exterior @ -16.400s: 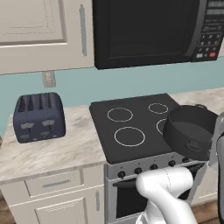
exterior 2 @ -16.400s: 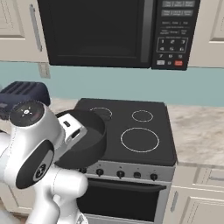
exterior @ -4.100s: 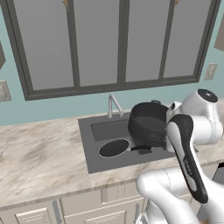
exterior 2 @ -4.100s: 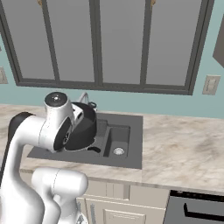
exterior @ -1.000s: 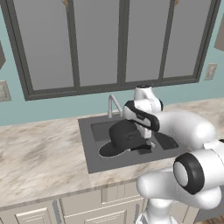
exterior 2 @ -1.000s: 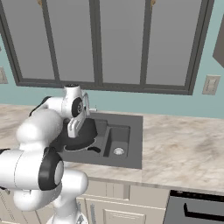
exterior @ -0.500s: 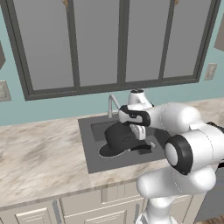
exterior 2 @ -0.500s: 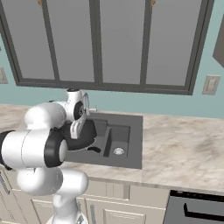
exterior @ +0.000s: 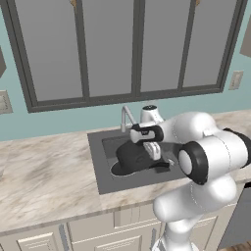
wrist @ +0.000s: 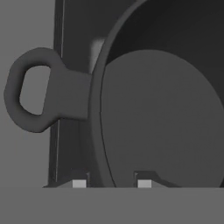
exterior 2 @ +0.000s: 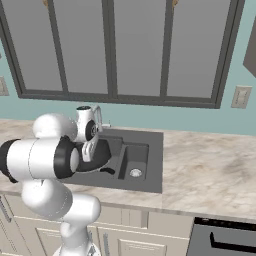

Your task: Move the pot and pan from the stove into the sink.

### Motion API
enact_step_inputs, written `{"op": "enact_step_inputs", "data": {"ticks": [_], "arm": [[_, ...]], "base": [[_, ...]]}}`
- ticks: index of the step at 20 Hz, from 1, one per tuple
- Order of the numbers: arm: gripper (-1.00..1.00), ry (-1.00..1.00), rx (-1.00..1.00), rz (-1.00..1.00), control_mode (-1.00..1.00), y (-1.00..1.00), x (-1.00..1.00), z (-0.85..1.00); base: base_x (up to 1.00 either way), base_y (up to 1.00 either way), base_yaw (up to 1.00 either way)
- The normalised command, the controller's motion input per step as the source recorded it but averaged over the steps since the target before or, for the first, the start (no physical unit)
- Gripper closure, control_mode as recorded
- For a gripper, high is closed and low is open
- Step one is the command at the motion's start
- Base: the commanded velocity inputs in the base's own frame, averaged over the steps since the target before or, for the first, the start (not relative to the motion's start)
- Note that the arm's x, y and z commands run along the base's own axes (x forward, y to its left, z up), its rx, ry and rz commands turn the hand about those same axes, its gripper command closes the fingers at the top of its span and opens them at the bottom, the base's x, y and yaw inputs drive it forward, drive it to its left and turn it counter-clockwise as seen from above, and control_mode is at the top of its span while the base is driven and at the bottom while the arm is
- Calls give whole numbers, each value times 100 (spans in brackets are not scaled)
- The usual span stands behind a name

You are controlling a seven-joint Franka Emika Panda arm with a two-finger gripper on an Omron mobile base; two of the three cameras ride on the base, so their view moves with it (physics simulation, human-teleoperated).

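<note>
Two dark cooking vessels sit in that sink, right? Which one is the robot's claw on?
The pot, the deeper one with a looped side handle; the gripper straddles its rim. The flat pan lies under it.

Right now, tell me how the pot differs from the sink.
The pot is round with a loop handle; the sink is a rectangular basin. The pot rests tilted, its rim between the jaws of the gripper; the sink sits level, recessed in the counter. The pot is smaller and fits within the sink. Both are dark grey and matte.
</note>
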Motion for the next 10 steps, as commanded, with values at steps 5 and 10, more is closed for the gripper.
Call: {"op": "enact_step_inputs", "data": {"ticks": [5, 10], "arm": [[100, -2, 0, 1, -100, 0, 0, -13], [-100, -1, 1, -1, -100, 0, 0, 8]], "base": [[0, 0, 0], [0, 0, 0]]}}
